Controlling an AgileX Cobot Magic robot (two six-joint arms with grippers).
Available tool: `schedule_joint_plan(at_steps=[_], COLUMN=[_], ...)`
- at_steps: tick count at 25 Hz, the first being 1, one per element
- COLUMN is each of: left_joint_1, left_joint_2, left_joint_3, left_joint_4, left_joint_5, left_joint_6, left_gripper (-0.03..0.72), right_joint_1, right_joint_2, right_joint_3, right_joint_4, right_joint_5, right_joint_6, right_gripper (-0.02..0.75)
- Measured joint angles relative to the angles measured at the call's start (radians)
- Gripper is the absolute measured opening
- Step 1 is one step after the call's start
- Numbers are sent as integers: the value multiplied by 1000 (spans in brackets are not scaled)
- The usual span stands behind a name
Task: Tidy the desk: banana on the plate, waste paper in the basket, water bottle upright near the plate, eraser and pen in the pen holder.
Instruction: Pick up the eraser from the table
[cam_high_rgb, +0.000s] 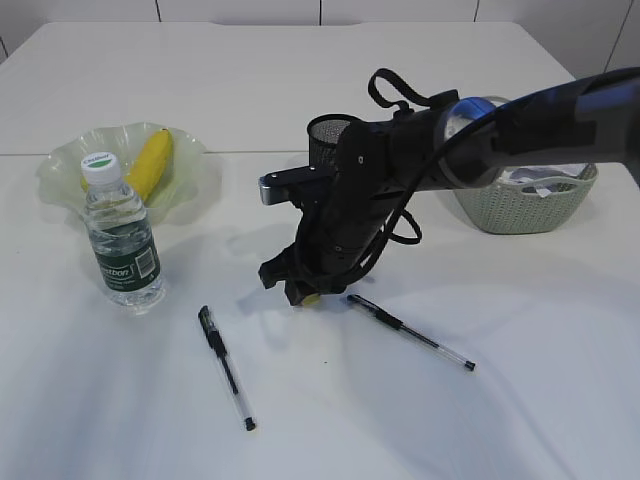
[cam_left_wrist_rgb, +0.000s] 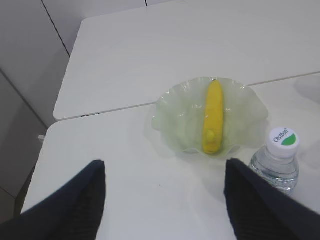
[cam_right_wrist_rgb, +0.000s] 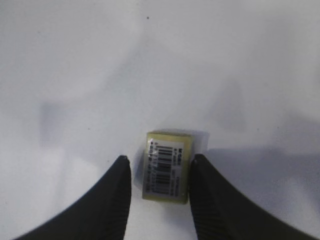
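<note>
Eraser (cam_right_wrist_rgb: 167, 166): yellow, barcode label up, lower centre of the right wrist frame, on tabletop (cam_right_wrist_rgb: 100, 75). Right tool (cam_right_wrist_rgb: 160, 197): half-closed, fingers flanking eraser; contact uncertain. Left tool (cam_left_wrist_rgb: 162, 200): wide open, empty, raised well back from banana (cam_left_wrist_rgb: 212, 116) on plate (cam_left_wrist_rgb: 175, 120).

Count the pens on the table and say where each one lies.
2. One pen lies in front of the water bottle; the other pen lies right of the right gripper. The arm could hide more.
</note>
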Motion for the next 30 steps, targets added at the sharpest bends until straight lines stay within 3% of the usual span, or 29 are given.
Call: schedule_joint_plan(at_steps=[15, 30], left_joint_1=[0, 0], left_joint_2=[0, 0], left_joint_3=[0, 0], left_joint_4=[5, 8], left_joint_5=[0, 2], left_joint_6=[0, 0], left_gripper=[529, 527], right_joint_1=[0, 0], right_joint_2=[15, 17], right_joint_3=[-9, -11], right_joint_4=[2, -2], right_joint_5=[-33, -27], right_joint_6=[0, 0], right_gripper=[293, 245])
